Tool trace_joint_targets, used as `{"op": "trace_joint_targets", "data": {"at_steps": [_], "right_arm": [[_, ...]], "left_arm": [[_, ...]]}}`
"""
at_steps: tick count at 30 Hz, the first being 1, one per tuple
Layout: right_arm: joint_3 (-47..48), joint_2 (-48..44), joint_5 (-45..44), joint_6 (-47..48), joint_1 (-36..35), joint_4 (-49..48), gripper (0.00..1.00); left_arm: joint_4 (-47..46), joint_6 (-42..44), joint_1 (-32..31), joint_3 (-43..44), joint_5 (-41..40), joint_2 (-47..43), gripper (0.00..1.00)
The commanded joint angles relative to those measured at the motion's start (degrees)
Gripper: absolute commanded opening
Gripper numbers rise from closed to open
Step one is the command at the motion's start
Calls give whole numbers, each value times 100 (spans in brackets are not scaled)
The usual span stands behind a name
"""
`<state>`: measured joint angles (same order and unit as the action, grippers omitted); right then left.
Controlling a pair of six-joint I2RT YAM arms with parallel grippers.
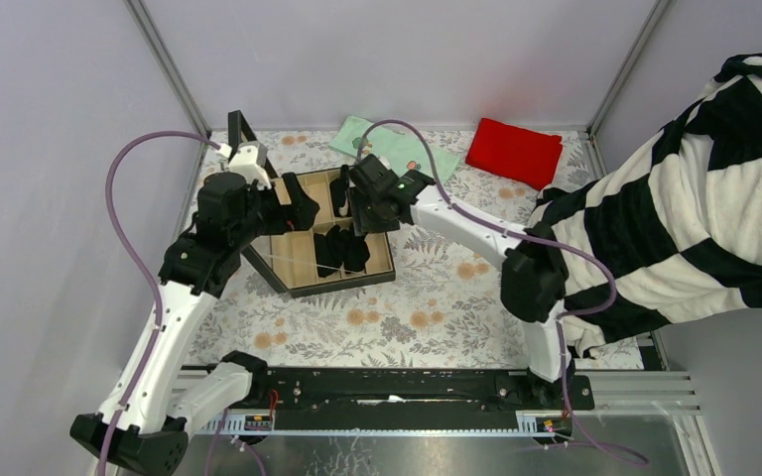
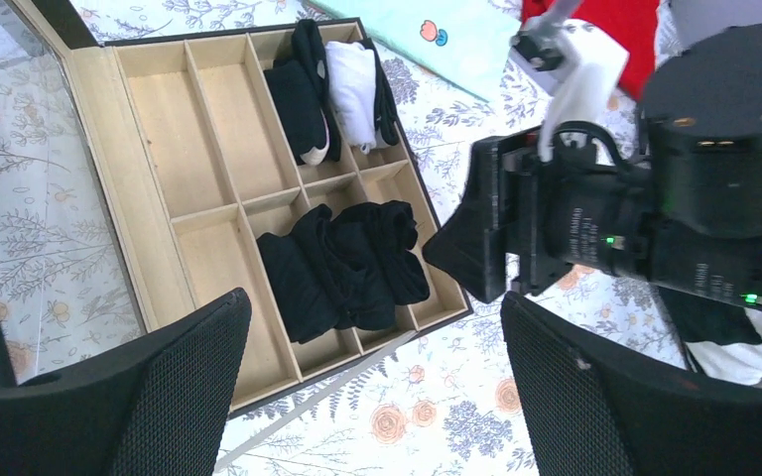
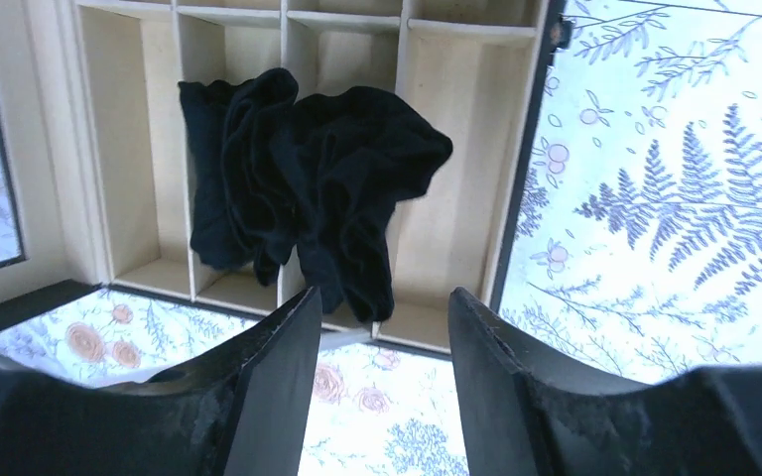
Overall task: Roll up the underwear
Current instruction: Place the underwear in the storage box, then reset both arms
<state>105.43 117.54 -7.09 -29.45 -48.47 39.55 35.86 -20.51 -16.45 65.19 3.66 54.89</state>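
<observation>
Loosely crumpled black underwear point(image 3: 327, 178) across pale wooden divider box point(image 3: 451, 198).

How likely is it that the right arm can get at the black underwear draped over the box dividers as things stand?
Probably yes. The right tool hangs open over the underwear, which lies uncovered across the dividers of the open box; nothing sits between them.
</observation>
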Motion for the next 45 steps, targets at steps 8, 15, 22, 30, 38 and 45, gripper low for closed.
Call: {"op": "trace_joint_targets", "data": {"at_steps": [8,15,22,30,38,45], "right_arm": [[-1978,-2218,240,236,146,-826,60],[-3331,-3673,102,586,168,-1274,67],[-4968,-5273,-161,786,163,-1957,72],[-5854,-6819,-677,850,168,-2024,79],[-6502,-7606,-413,808,169,-2187,90],[-6643,-7628,-168,879,168,-2187,100]], "left_arm": [[-530,-205,29,-577,-100,-956,99],[-538,-274,30,-1131,-119,-1873,99],[-331,-506,28,-1596,31,-2644,99],[-240,-434,28,-1846,233,-3690,99],[-167,-710,30,-2062,360,-4120,99],[-281,-766,28,-2265,365,-4224,99]]}}
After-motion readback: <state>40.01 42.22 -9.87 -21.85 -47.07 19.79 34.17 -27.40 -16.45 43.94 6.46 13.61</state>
